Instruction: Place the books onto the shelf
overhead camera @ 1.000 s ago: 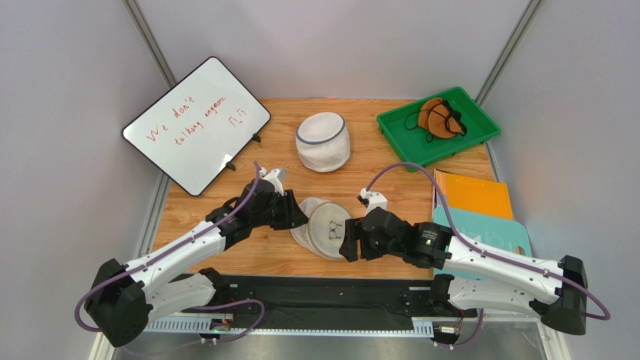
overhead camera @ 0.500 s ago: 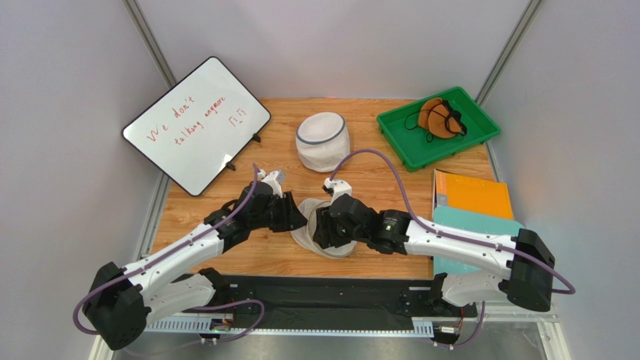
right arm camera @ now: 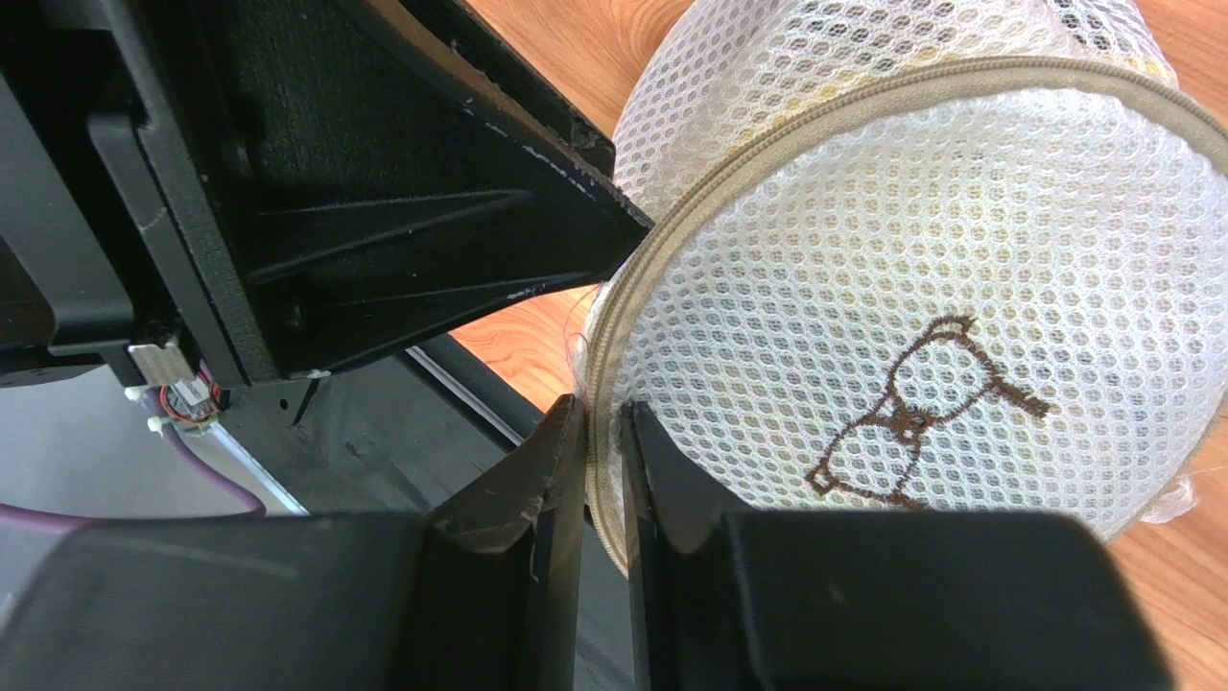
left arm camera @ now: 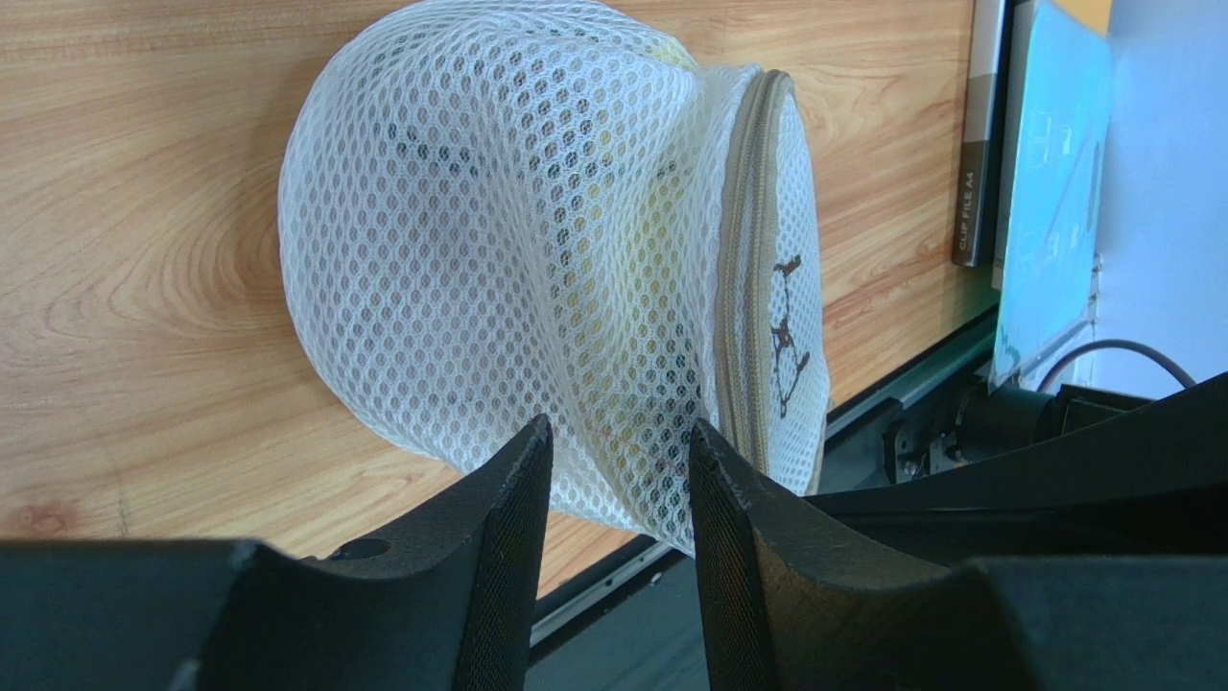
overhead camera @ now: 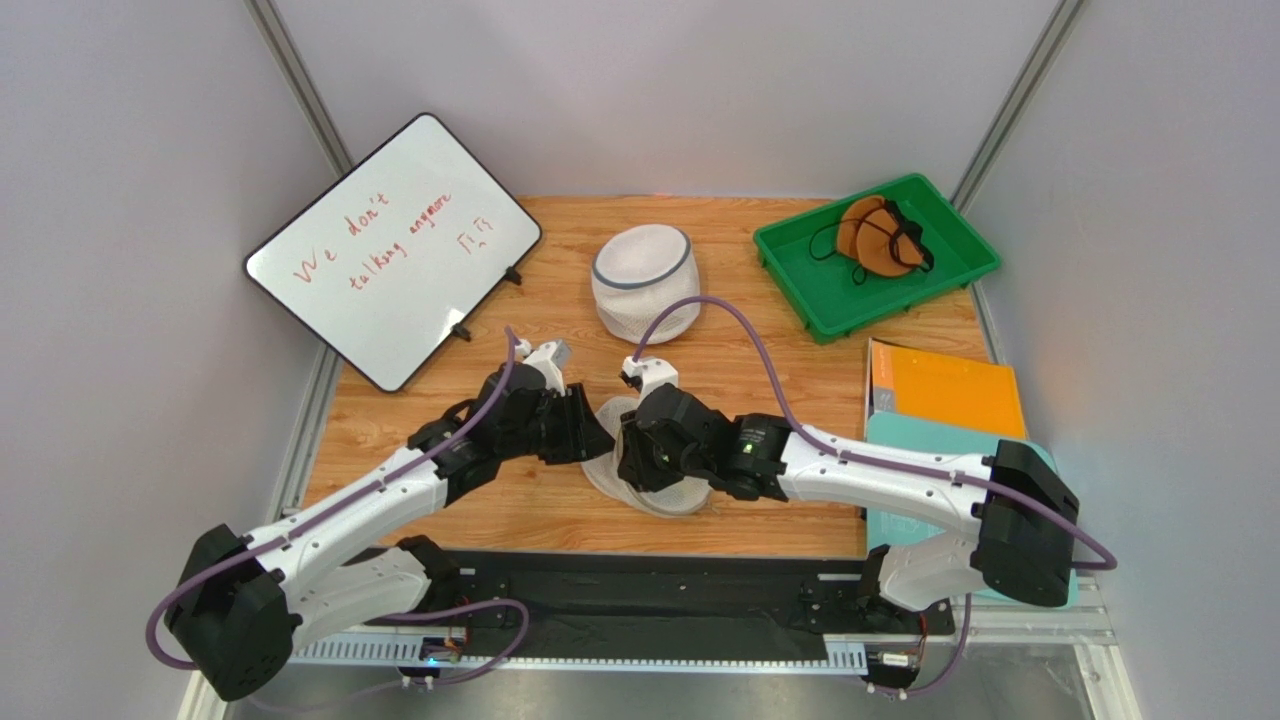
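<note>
An orange book (overhead camera: 944, 387) and a teal one (overhead camera: 962, 458) lie stacked at the table's right edge, away from both grippers; the teal cover (left arm camera: 1052, 173) also shows in the left wrist view. The shelf is out of view. Both grippers are at a white mesh bag (overhead camera: 679, 492) in the table's middle. My left gripper (overhead camera: 591, 435) (left arm camera: 620, 446) is part open at the mesh bag (left arm camera: 505, 245). My right gripper (overhead camera: 628, 450) (right arm camera: 603, 418) is shut on the tan zipper rim (right arm camera: 807, 108) of the mesh bag (right arm camera: 923, 259), which bears an embroidered glasses motif.
A whiteboard (overhead camera: 394, 248) with red writing leans at the back left. A second white mesh bag (overhead camera: 646, 282) stands behind the arms. A green tray (overhead camera: 796, 248) with a brown item (overhead camera: 879, 236) sits at the back right. A black rail runs along the near edge.
My right arm swung left across the mesh bag to its near-left rim and closed its jaws on the zipper edge. The left arm has stayed put.
</note>
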`<action>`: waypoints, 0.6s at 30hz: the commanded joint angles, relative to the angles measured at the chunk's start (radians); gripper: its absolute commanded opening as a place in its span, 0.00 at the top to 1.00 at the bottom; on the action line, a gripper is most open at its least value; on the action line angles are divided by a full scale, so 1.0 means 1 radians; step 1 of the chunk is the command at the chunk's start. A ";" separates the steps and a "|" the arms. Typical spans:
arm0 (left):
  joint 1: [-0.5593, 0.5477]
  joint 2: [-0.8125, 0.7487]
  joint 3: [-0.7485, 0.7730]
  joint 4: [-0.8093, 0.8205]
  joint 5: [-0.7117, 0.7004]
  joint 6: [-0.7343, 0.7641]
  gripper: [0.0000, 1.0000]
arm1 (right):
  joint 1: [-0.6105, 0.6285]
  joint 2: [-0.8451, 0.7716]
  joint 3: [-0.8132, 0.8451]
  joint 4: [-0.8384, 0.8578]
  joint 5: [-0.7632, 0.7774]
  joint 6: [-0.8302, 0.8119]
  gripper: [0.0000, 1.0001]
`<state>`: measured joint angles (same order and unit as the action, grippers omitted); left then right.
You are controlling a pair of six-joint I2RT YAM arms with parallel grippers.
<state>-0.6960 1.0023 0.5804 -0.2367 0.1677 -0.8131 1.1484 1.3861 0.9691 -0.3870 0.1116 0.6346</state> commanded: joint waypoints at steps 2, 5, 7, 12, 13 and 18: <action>0.003 -0.019 -0.001 0.019 0.010 -0.001 0.54 | -0.006 -0.032 0.034 0.022 0.016 -0.007 0.79; 0.003 -0.019 0.002 0.017 0.010 0.000 0.54 | -0.007 -0.045 0.028 0.023 0.005 -0.006 0.78; 0.003 -0.019 0.002 0.017 0.010 0.000 0.54 | -0.012 -0.050 0.022 0.023 0.002 -0.001 0.78; 0.003 -0.019 0.006 0.013 0.009 0.002 0.54 | -0.016 -0.065 0.010 0.025 -0.013 0.008 0.77; 0.003 -0.021 0.006 0.011 0.009 0.002 0.54 | -0.016 -0.067 0.003 0.030 -0.016 0.010 0.77; 0.003 -0.021 0.012 0.008 0.007 0.002 0.54 | -0.027 -0.067 -0.010 0.042 -0.035 0.011 0.78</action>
<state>-0.6960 1.0004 0.5804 -0.2428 0.1677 -0.8127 1.1328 1.3396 0.9634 -0.3840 0.0940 0.6388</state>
